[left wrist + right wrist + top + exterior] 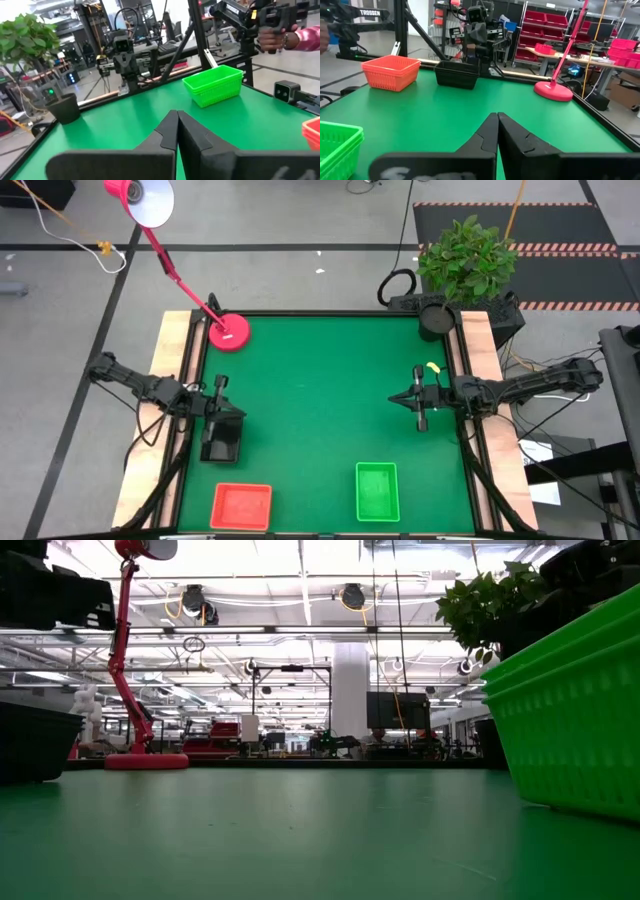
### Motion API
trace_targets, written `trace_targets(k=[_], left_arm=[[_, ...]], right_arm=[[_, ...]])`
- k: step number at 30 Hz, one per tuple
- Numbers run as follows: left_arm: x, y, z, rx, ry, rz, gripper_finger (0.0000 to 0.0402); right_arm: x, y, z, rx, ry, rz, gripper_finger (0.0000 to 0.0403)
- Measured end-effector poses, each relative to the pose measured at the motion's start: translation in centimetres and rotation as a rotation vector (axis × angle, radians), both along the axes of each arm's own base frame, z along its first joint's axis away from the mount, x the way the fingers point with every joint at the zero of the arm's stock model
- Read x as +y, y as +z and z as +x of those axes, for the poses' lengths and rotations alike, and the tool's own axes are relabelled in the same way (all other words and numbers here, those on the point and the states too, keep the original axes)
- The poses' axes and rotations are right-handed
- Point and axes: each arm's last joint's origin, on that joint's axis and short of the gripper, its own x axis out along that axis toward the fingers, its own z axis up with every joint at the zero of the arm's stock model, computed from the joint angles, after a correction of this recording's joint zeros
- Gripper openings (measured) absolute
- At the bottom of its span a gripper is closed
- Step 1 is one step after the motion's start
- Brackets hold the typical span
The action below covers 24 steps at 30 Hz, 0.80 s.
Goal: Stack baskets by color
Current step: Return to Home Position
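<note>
Green baskets (570,730) stacked; left end effector (177,115), right end effector (497,116) closed

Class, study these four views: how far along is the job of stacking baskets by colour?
Looks done: only three piles show, slatted green plastic baskets, red-orange baskets and black baskets, one colour each. In hand: nothing; the left gripper, by the black baskets, and right gripper, opposite, are shut and empty. Left: seemingly just parking both arms.
</note>
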Motion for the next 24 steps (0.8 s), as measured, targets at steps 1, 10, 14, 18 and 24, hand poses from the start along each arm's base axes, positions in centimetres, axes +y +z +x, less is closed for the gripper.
trace_targets(k=[1, 10, 14, 18, 24], left_arm=[[0.0, -0.1, 0.0, -0.004, 0.000, 0.002, 0.0004], [0.2, -0.5, 0.1, -0.036, -0.028, 0.018, 0.0004], [0.6, -0.5, 0.1, -0.045, 0.018, 0.018, 0.0007], [1.1, -0.3, 0.0, -0.063, 0.063, 0.010, 0.0003], [1.6, -0.3, 0.1, -0.068, 0.113, -0.009, 0.0008]], right_arm=[[0.0, 0.0, 0.0, -0.001, 0.000, 0.000, 0.0000], [0.0, 0.0, 0.0, 0.005, 0.000, 0.002, 0.0000], [-0.1, 0.1, -0.1, -0.006, -0.004, -0.015, 0.0000], [-0.2, 0.5, -0.4, -0.043, -0.015, -0.018, 0.0000], [-0.3, 0.6, -1.1, -0.043, -0.018, -0.033, 0.0000]])
